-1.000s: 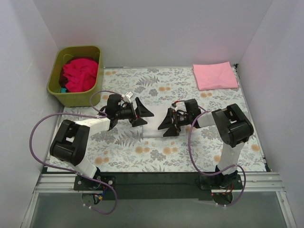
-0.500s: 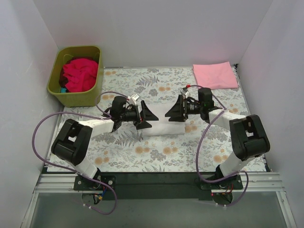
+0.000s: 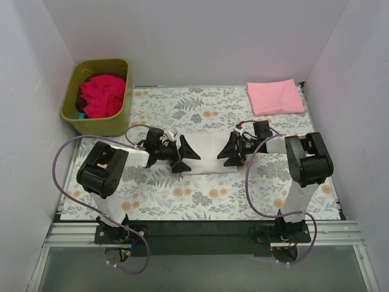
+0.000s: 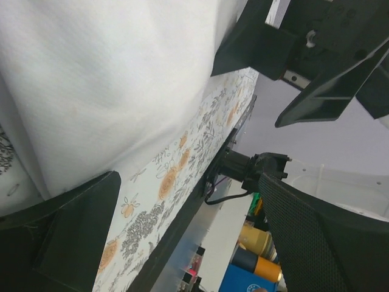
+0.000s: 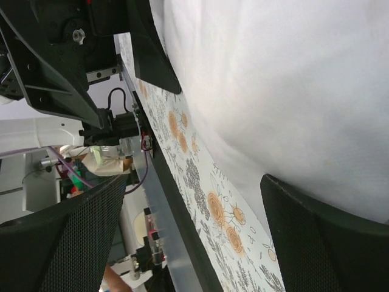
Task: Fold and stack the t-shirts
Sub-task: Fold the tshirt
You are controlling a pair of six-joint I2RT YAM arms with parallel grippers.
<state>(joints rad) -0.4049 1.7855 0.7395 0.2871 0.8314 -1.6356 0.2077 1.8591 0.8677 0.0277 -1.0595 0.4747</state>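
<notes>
As 2 arms stretch low, face to face, left gripper [image 3: 184, 156] and right gripper [image 3: 229, 149] gape wide at the white t-shirt [image 3: 208, 158], empty.

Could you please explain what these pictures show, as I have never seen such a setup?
The left arm and right arm are robots bolted at a table's near edge, each ending in a two-finger gripper. The wide picture looks down from above and behind them; the other two come from cameras on the wrists. A floral fabric sheet covers the table. On it lie a folded white t-shirt in the middle and a folded pink t-shirt at the far right; a green tub at the far left holds red shirts. The left gripper and right gripper face each other at the white t-shirt's ends, both open, holding nothing.
</notes>
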